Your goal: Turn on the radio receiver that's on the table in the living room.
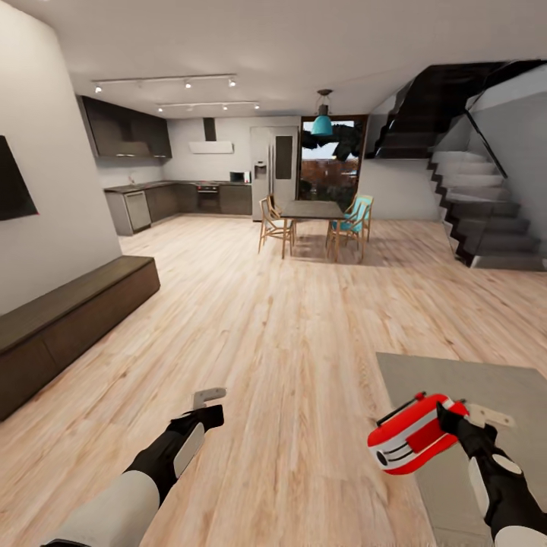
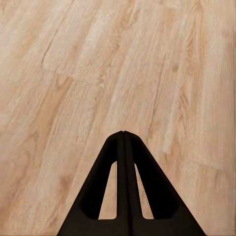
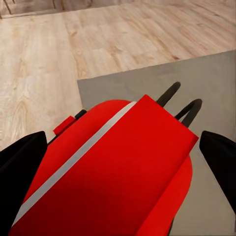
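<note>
The radio receiver (image 1: 409, 444) was glossy red with a white band and a white end panel marked by dark slots. The table (image 1: 516, 395) beneath it was flat matte grey. The floor (image 1: 289, 319) showed pale wood planks with darker grain. The right gripper (image 1: 454, 414) and left gripper (image 2: 123, 135) were black. The bench cabinet (image 1: 68, 311) was dark brown, and one dining chair (image 1: 355, 216) was teal.

Both arms have glossy white forearm shells running into black wrist sections. The left gripper (image 1: 210, 396) carries black fingers. The left wrist view shows its black fingers (image 2: 147, 187) as tapered, slotted wedges.
</note>
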Controlling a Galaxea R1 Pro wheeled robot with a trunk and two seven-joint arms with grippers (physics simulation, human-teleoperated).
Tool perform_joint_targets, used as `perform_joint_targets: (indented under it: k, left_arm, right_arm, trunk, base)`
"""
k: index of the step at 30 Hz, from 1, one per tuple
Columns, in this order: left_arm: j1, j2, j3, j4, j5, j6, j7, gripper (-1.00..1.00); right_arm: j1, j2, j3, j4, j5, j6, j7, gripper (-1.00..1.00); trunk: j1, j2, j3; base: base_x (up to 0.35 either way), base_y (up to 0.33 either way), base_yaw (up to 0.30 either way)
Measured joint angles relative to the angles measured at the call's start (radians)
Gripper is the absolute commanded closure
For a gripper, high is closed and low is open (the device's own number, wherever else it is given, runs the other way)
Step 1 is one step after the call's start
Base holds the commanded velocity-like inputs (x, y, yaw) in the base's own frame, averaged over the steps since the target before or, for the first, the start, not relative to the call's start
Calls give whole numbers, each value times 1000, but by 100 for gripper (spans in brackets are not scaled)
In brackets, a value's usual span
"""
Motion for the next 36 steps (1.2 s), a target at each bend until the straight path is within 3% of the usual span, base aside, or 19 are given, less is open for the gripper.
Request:
perform_joint_targets:
  k: [3, 6, 7, 9, 11, 13, 15, 16, 17, 19, 22, 24, 28, 30, 31, 33, 34, 35, 36]
  left_arm:
    - [0, -1, 0, 0, 0, 0, 0, 100]
    - [0, -1, 0, 0, 0, -1, 0, 100]
    - [0, -1, 0, 0, 0, -1, 0, 100]
    - [0, -1, 0, 0, 0, -2, 0, 100]
    - [0, -1, 0, 0, 0, -2, 0, 100]
    - [0, -1, -1, 0, 0, -2, 0, 100]
    - [0, -1, 0, 0, 0, -2, 0, 100]
    - [0, 0, 0, 0, 0, -1, 0, 100]
    - [0, 0, 0, 0, 0, -2, 0, 100]
    - [0, 0, 0, 0, -1, -2, 0, 100]
    - [0, 1, 0, 0, -1, -1, 0, 100]
    - [0, 1, 0, 0, -1, -1, 0, 100]
    - [0, 1, 0, 0, -1, -1, 0, 100]
    - [0, 1, 0, -1, -1, -1, 0, 100]
    - [0, 1, 0, 0, -1, -1, 0, 100]
    - [0, 1, 0, -1, -1, -1, 0, 100]
    - [0, 1, 0, -1, -1, -1, 0, 100]
    - [0, 1, 0, 0, -1, -1, 0, 100]
    - [0, 1, 0, 0, -1, -1, 0, 100]
  right_arm:
    - [0, 0, -4, -55, -10, -4, 36, 100]
    - [-1, 5, -3, -219, -41, 0, 42, 100]
    - [-1, 7, -4, -240, -91, 2, 43, 100]
    - [-1, 8, -3, -263, -229, 5, 43, 100]
    - [0, 9, -2, -265, -296, 7, 44, 100]
    - [3, 19, -2, -264, -318, 9, 44, 100]
    - [5, 46, 15, -267, -295, 11, 43, 100]
    - [6, 56, 52, -270, -244, 12, 44, 100]
    - [6, 61, 115, -272, -205, 12, 44, 100]
    - [6, 66, 196, -274, -140, 12, 40, 100]
    - [6, 71, 380, -283, -82, 14, 33, 100]
    - [6, 70, 423, -289, -77, 19, 35, 100]
    - [6, 71, 436, -289, -76, 25, 31, 100]
    - [5, 71, 434, -292, -70, 43, -85, 100]
    - [6, 71, 444, -296, -67, 69, -188, 100]
    - [6, 76, 569, -319, -52, 194, -556, 100]
    - [6, 78, 648, -329, -39, 238, -652, 100]
    - [5, 81, 755, -337, -70, 281, -757, 100]
    - [5, 81, 768, -341, -148, 300, -772, 100]
  trunk:
    - [0, 0, 0]
    - [0, 0, -1]
    - [0, 0, -2]
    - [0, 0, -3]
    - [0, 0, -5]
    - [0, 0, -6]
    - [0, 0, -8]
    - [0, 0, -9]
    - [0, 0, -9]
    - [0, 0, -11]
    - [0, 0, -15]
    - [0, 0, -16]
    - [0, 0, -17]
    - [0, 0, -17]
    - [0, 0, -17]
    - [0, 0, -17]
    - [0, 0, -17]
    - [0, 0, -17]
    - [0, 0, -17]
  base:
    - [0, 0, -300]
    - [0, 0, -243]
    - [0, 0, -193]
    - [0, 0, -199]
    - [0, 0, -206]
    - [0, 0, -194]
    - [0, 0, -163]
    - [0, 0, -145]
    - [0, 0, -131]
    - [0, 0, -101]
    - [0, 0, -35]
    - [0, 0, -6]
    - [0, 0, -1]
    - [0, 0, 0]
    - [0, 0, 0]
    - [0, 0, 0]
    - [0, 0, 0]
    - [0, 0, 0]
    - [0, 0, 0]
